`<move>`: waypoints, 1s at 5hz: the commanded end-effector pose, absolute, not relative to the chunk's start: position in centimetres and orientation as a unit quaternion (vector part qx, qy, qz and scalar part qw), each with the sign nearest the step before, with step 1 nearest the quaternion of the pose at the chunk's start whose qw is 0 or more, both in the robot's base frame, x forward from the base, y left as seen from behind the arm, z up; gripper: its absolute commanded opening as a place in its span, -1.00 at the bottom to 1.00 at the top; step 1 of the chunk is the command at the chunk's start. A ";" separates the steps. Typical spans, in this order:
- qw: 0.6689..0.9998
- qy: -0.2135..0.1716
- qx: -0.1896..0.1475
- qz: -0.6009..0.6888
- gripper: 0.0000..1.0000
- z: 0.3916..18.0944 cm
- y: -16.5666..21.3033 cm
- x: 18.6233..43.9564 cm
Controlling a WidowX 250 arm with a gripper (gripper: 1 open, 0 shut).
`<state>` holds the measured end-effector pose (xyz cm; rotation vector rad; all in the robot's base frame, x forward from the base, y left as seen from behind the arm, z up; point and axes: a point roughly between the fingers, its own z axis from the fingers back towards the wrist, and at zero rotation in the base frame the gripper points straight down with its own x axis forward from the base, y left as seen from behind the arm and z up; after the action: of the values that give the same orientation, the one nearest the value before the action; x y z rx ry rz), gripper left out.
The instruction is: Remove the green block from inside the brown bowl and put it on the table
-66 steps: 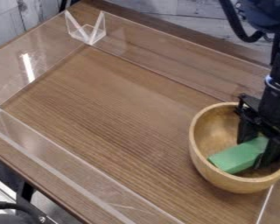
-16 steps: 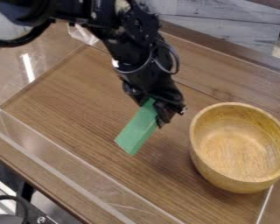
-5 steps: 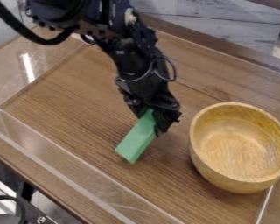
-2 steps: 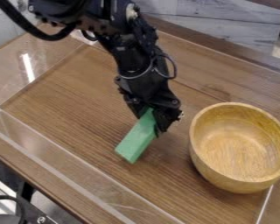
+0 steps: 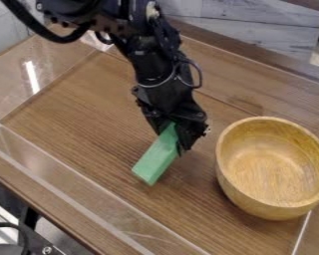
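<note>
Reaching down from the twelve o'clock edge, one black robot arm (image 5: 147, 45) ends in a single hand (image 5: 173, 131) near the middle of the view, its tip angled toward five o'clock. One green block (image 5: 157, 155) is closed in that hand, which is drawn narrow on the block's upper end. The block slants, its held end toward one o'clock and its free end toward seven. It is outside the bowl, over the tabletop (image 5: 72, 125); its lower end seems to be touching the wood, though the angle makes that hard to judge. One brown bowl (image 5: 273, 167) sits upright at about four o'clock, with nothing inside it, just beside the hand and apart from the block. Dark cables loop along the arm, one bowing out toward eleven o'clock. One clear acrylic wall (image 5: 56, 175) runs along the tabletop's edge from nine o'clock down toward six.
</note>
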<state>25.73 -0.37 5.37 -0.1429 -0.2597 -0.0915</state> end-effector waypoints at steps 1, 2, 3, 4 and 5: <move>0.986 -0.149 -0.070 -0.040 -1.00 6.6 0.2 26.7; 0.986 -0.145 -0.073 -0.037 -1.00 6.7 0.3 26.7; 0.986 -0.142 -0.076 -0.035 -1.00 6.7 0.4 26.7; 0.987 -0.139 -0.078 -0.033 -1.00 6.8 0.5 26.7; 0.987 -0.136 -0.081 -0.031 -1.00 6.8 0.6 26.7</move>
<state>25.58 0.22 5.44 -0.1697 -0.2169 -0.0704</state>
